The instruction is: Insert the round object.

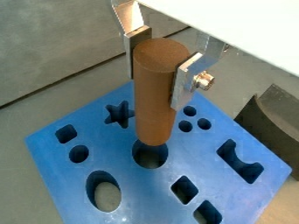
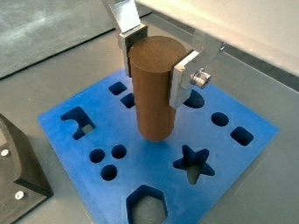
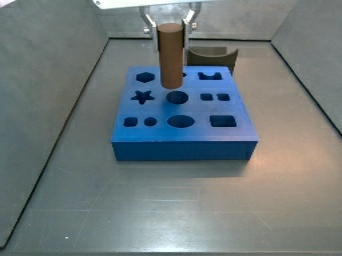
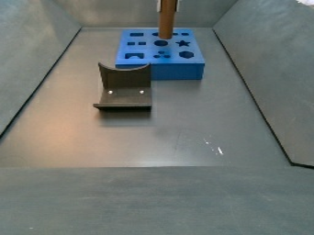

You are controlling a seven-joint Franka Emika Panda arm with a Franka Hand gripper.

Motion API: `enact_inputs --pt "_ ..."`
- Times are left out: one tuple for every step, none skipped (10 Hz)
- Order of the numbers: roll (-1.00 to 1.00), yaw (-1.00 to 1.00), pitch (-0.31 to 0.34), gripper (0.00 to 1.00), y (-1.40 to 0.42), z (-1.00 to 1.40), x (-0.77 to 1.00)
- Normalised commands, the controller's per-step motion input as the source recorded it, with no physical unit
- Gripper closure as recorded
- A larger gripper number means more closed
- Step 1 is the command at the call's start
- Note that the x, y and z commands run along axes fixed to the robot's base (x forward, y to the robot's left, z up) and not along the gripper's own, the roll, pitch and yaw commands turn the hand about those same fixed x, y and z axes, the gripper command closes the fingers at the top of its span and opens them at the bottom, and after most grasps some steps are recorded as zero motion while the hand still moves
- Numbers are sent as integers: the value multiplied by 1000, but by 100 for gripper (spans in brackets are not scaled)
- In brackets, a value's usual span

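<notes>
My gripper [image 1: 163,59] is shut on the top of the round object [image 1: 153,101], a tall brown cylinder peg held upright. One silver finger [image 1: 186,80] presses on each side of it. The peg's lower end is right at the large round hole [image 1: 149,157] of the blue block [image 1: 239,188]; I cannot tell whether it has entered. In a side view the peg [image 3: 170,55] hangs under the gripper [image 3: 171,20], its end just behind the hole [image 3: 178,98]. Another wrist view shows the gripper [image 2: 160,58], the peg [image 2: 152,92] and the block [image 2: 239,162], with the hole hidden.
The blue block [image 3: 183,130] has several other shaped holes, including a star [image 3: 140,97] and an oval [image 1: 104,192]. A dark grey notched block [image 4: 123,88] stands on the grey floor beside it, also seen in a side view [image 3: 211,55]. Sloping grey walls [image 3: 60,90] enclose the floor.
</notes>
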Motion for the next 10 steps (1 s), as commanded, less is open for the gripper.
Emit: enact_inputs --pt "106 -34 0 100 -109 -363 171" --pt "37 -51 0 100 -71 -203 177" --pt "17 -86 0 100 -11 -194 194" --pt "27 -80 0 100 -46 -183 177" --pt "17 -74 0 100 -69 -143 180" --pt "7 -74 0 100 -100 -171 183" --pt "0 -71 0 100 -106 -189 180" --pt "11 -77 0 100 -26 -263 109" --pt "41 -91 0 100 0 -280 0" --pt "57 -106 -13 100 0 -251 -74"
